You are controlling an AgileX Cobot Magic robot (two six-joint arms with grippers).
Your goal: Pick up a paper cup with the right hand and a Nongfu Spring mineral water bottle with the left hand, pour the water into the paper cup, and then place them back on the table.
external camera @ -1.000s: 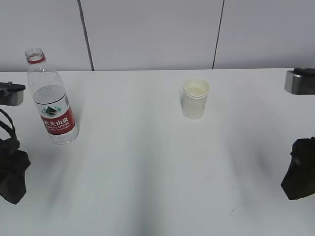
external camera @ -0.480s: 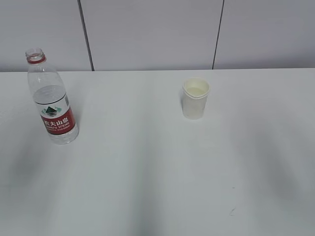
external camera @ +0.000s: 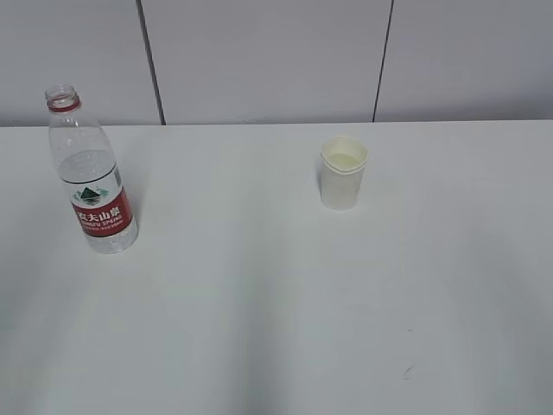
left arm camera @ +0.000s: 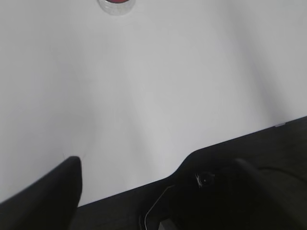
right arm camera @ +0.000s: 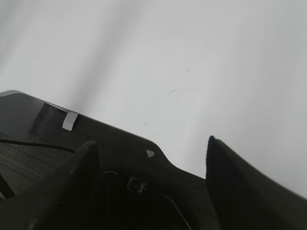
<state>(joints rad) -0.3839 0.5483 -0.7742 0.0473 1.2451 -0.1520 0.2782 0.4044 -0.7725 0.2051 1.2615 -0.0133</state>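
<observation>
Since both bottle (external camera: 90, 173) and cup (external camera: 344, 173) stood upright on the table (external camera: 259, 303), well apart, w/ bottle at far left and cup right of centre, the task looked finished, or possibly not begun; cup contents too unclear to tell. Neither arm showed in the ext. view. Right hand (right arm camera: 151, 187) had its fingers spread wide, holding nothing. Left hand (left arm camera: 153, 191) showed one finger (left arm camera: 53, 191) clearly; the other was faint against the dark, but the hand was wide open.
</observation>
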